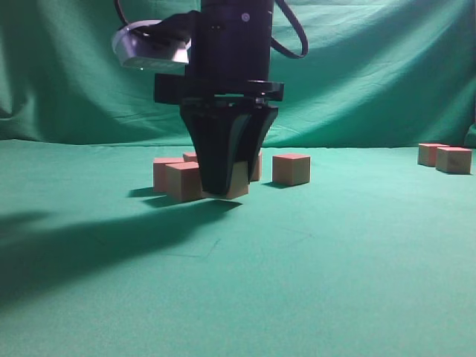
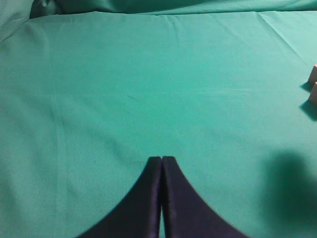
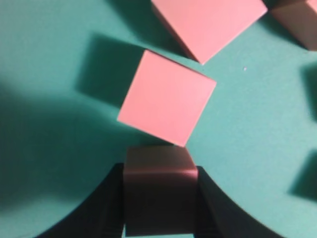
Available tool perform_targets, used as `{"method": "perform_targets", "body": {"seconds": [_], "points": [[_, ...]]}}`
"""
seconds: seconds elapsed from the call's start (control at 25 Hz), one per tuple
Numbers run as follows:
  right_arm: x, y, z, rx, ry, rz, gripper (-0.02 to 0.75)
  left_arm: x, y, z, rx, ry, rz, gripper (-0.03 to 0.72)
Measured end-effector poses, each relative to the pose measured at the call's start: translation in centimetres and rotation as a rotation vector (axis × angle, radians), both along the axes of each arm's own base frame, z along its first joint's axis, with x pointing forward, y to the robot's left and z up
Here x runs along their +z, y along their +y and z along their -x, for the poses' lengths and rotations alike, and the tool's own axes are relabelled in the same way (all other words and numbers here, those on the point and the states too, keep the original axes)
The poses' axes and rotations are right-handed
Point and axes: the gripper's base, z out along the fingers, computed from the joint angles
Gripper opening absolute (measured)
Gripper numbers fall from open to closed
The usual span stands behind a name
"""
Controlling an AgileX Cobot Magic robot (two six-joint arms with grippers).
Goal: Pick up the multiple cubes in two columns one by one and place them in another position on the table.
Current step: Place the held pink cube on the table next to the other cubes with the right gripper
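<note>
My right gripper (image 1: 223,190) comes down from above in the middle of the exterior view and is shut on one cube (image 1: 239,183), low over the green table (image 1: 297,260). In the right wrist view that held cube (image 3: 159,186) sits dark between the two black fingers of the right gripper (image 3: 159,169). Just beyond it a pink-topped cube (image 3: 167,97) lies turned at an angle, with another cube (image 3: 208,25) behind it. More cubes (image 1: 183,181) stand close on the left, and one cube (image 1: 291,169) stands apart on the right. My left gripper (image 2: 162,159) is shut and empty over bare cloth.
A pair of cubes (image 1: 445,158) stands at the far right of the table. Two cube edges (image 2: 313,84) show at the right border of the left wrist view. The green backdrop cloth (image 1: 357,74) hangs behind. A broad shadow (image 1: 67,253) lies on the left.
</note>
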Motion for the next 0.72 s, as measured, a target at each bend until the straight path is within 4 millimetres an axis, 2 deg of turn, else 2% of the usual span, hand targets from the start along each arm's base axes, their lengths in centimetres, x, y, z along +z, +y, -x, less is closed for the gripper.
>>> {"method": "perform_targets", "body": {"seconds": [0.72], "points": [[-0.3,0.1,-0.08,0.049,-0.004,0.001,0.275,0.0,0.0,0.0,0.0,0.0,0.0,0.0]]}}
